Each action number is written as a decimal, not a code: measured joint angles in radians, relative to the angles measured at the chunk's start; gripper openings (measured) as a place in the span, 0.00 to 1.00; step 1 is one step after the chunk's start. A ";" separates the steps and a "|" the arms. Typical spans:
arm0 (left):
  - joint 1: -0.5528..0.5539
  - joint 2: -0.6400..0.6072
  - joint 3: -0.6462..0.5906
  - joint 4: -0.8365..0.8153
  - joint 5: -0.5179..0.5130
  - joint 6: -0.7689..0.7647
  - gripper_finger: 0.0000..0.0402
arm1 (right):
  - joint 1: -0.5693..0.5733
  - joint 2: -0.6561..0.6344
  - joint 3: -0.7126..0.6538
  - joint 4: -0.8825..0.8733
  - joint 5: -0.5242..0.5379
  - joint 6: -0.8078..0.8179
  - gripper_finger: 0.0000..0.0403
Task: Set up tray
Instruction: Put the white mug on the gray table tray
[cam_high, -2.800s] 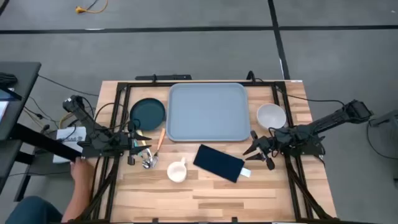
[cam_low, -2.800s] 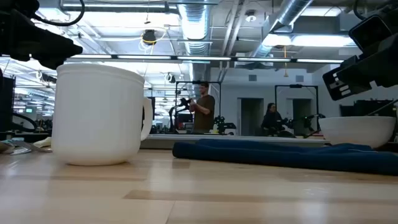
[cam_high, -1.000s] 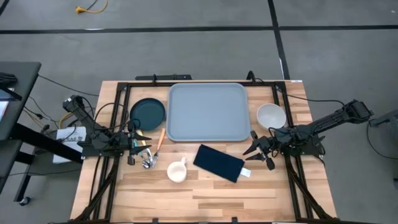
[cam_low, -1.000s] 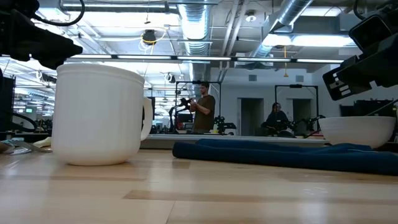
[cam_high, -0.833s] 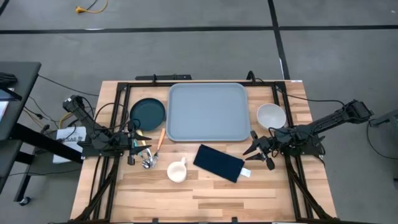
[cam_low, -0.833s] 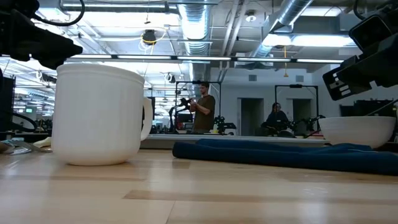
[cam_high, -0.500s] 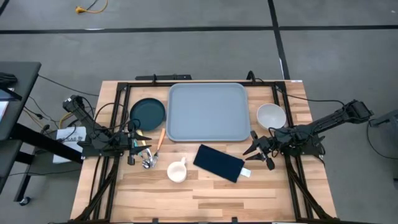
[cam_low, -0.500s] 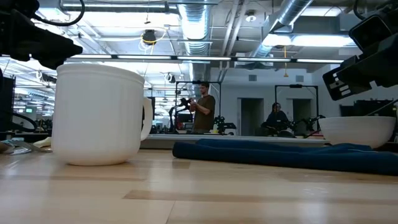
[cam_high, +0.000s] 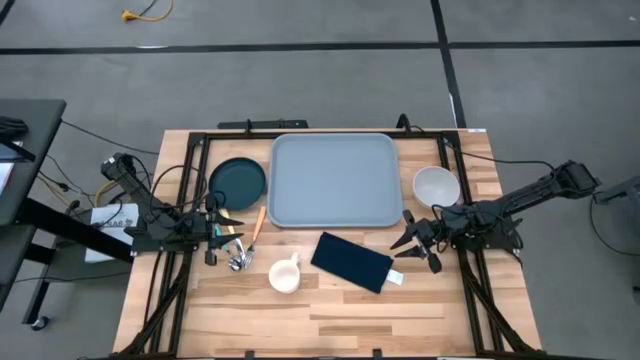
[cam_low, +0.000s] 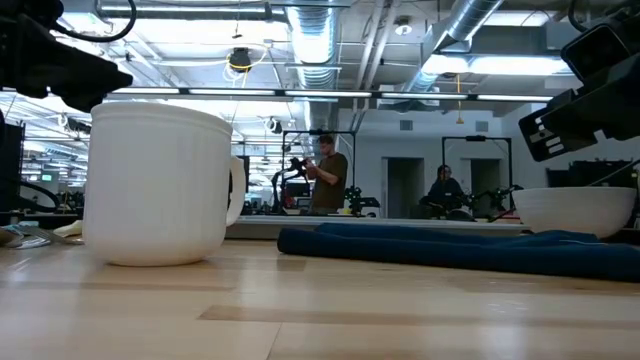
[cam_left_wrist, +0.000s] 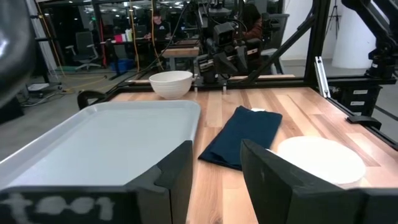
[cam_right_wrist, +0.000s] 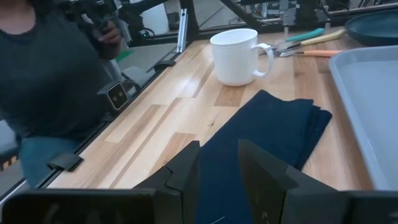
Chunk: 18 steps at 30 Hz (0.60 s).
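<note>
The tray (cam_high: 335, 181) lies flat at the far middle of the table (cam_high: 330, 300), between the plate (cam_high: 238, 180) on its left and the bowl (cam_high: 436, 186) on its right. Nothing rests inside it.

Left gripper (cam_high: 222, 235) is held well above the table's left edge, near the tray's near-left corner but apart from it. Below its tips lie metal cutlery (cam_high: 238, 258) and an orange-handled utensil (cam_high: 257, 225). In the left wrist view the two fingers (cam_left_wrist: 180, 171) stand parted with a clear gap and nothing between them; the tray (cam_left_wrist: 93, 143) fills the space just ahead of one finger, not touching.

Right gripper (cam_high: 408, 243) is held above the table's right side, near the tray's near-right corner, apart from it. In the right wrist view its fingers (cam_right_wrist: 186, 171) are parted by a narrow gap and empty; the napkin (cam_right_wrist: 261, 137) lies directly ahead of them, and the tray's rim (cam_right_wrist: 367, 106) runs along one side.

The napkin (cam_high: 352, 262) lies in front of the tray at a slant, with the mug (cam_high: 285, 273) to its left. In the low view the mug (cam_low: 160, 185) stands upright, handle toward the napkin (cam_low: 460, 248).

A white tag (cam_high: 393, 277) shows at the napkin's right end; a white sheet (cam_high: 118, 216) shows beneath the left arm, off the table. No writing is readable on either.

People are visible in the room behind.
</note>
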 joint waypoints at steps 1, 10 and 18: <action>0.000 0.000 -0.001 0.008 0.000 0.001 0.31 | -0.005 0.000 0.000 0.000 0.001 -0.003 0.25; 0.000 0.000 -0.001 0.019 0.000 0.039 0.31 | -0.055 0.000 0.000 0.000 0.002 -0.137 0.25; 0.000 0.000 0.000 0.019 -0.029 0.266 0.31 | -0.045 0.000 0.000 0.153 0.009 -0.003 0.25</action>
